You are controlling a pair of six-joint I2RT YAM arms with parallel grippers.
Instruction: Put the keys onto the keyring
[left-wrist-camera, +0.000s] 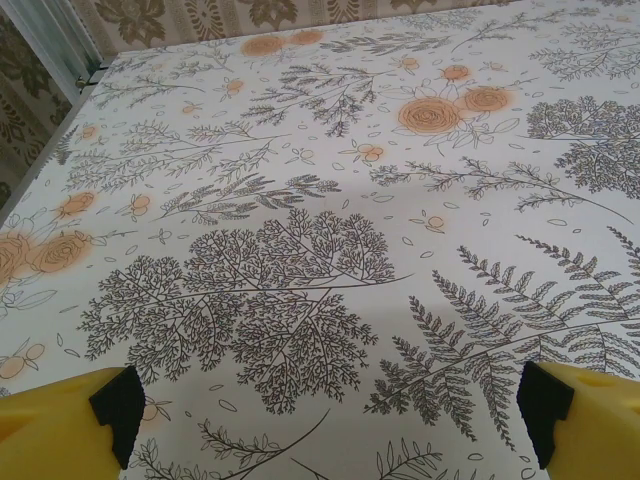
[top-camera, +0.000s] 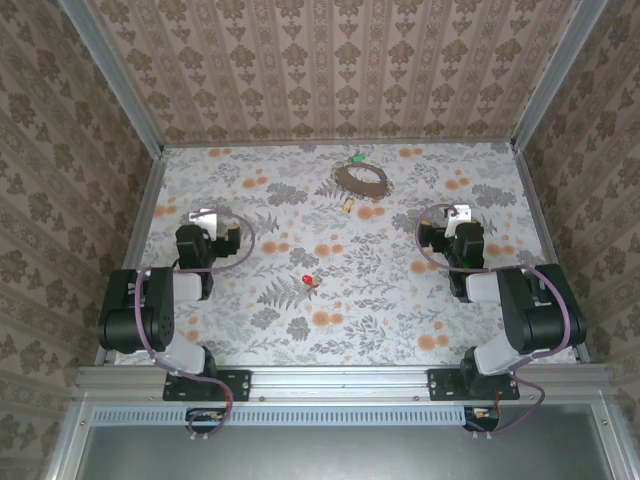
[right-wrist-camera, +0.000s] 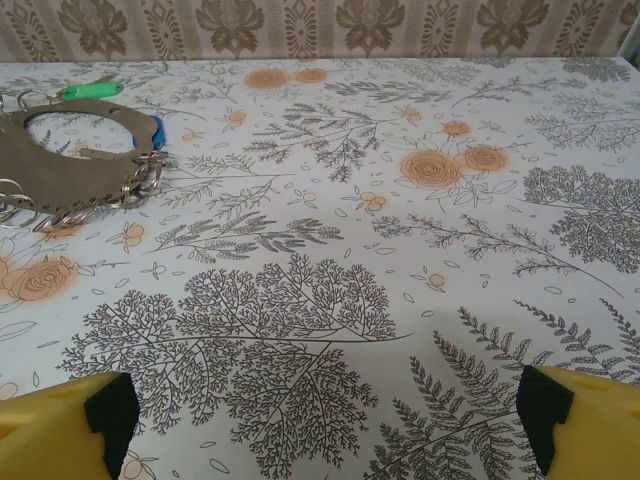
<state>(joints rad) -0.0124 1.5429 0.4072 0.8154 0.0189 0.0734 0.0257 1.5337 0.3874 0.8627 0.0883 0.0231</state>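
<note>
**Left claw** (top-camera: 205, 217): jaws stand wide apart with nothing between them. Ahead of it lies bare floral table (left-wrist-camera: 300, 150).

**Right claw** (top-camera: 457, 213): jaws likewise wide apart and empty.

**Keyring** (right-wrist-camera: 85, 165): a flat brown oval with small wire rings along its edge. It lies ahead and to the left of the right claw, well apart from it. The green key (right-wrist-camera: 95, 90) sits at its far edge and the blue key (right-wrist-camera: 157, 130) at its right edge. Whether either is threaded on cannot be told.

**Red key** (top-camera: 308, 281): loose on the table between the two claws, behind both sets of fingertips and well apart from the keyring.

**Small pale item** (top-camera: 347, 205): just on the near side of the keyring. It is possibly another key, but too small to confirm.

**Assessment:** the task appears to be at its opening step, with no key picked up. The next move calls for one claw to come down over the red key and pinch its plastic head precisely, since the key is tiny and lies flat. The other claw would likely need to steady the keyring.
</note>
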